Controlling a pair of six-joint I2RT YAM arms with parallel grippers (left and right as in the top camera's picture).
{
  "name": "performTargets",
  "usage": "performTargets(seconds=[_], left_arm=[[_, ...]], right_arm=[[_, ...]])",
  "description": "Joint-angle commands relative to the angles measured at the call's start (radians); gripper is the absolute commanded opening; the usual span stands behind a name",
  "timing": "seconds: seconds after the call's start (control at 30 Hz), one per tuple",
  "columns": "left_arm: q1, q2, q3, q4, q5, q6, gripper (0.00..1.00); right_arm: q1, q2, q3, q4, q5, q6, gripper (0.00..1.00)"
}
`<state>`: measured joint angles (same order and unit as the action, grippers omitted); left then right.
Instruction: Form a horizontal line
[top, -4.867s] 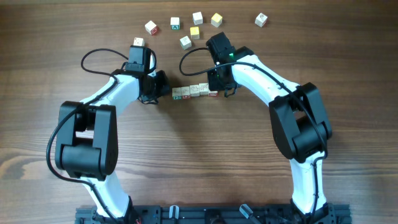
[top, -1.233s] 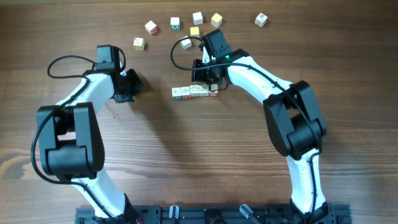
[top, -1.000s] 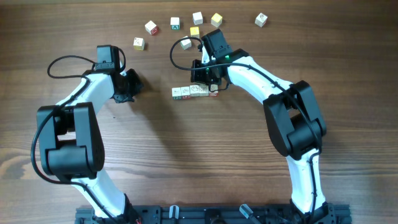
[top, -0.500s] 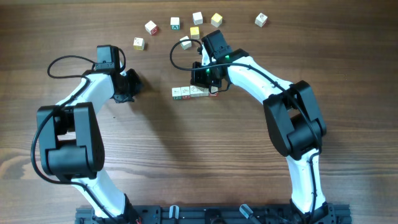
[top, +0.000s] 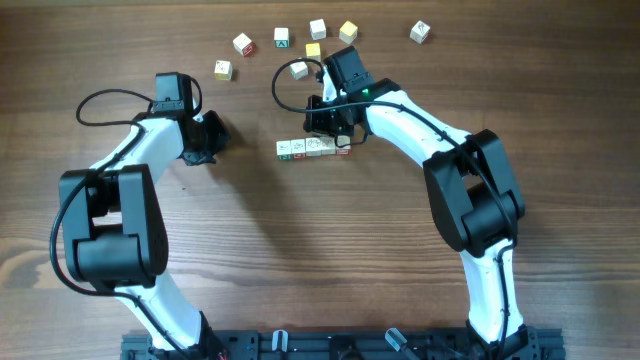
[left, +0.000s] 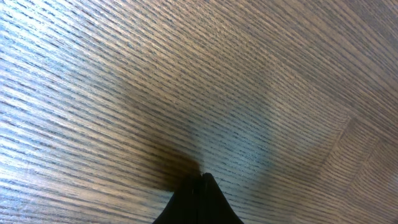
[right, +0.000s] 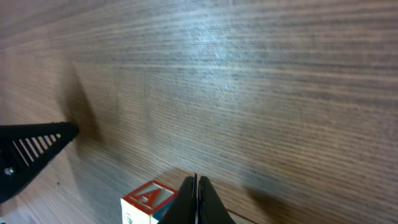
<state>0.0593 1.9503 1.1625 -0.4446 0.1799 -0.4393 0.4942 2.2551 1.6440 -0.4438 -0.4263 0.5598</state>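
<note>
We see the right gripper (right: 194, 182), closed and empty, beside the cube row (top: 313, 148); the left gripper (left: 203, 179), closed, well apart.

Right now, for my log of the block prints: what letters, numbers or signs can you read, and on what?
"A", red, in a red frame: side face of the cube in the right wrist view.
Row, overhead: red and green prints, too small to read.
Loose cubes, overhead: prints too small to read.
No other text.
</note>
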Motion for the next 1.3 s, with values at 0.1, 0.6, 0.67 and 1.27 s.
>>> performTargets(seconds=[0.1,0.6,0.67,1.27], left_arm=[[0.003,0.015,-0.018,-0.02,-0.032,0.005,0.04],[0.003,0.015,-0.018,-0.021,-0.032,0.005,0.04],[0.003,0.015,-0.018,-0.021,-0.032,0.005,0.04],[0.003,0.015,-0.018,-0.02,-0.032,0.005,0.04]], right_arm=[[-0.011,0.011,0.017,0.015,0.047,-0.01,0.04],[-0.07,0.011,0.017,-0.04,0.205,-0.01,0.04],[-0.087,0.011,0.017,-0.04,0.219,-0.01,0.04],[-0.166,0.008,0.017,-0.349,0.137,-0.042,0.04]])
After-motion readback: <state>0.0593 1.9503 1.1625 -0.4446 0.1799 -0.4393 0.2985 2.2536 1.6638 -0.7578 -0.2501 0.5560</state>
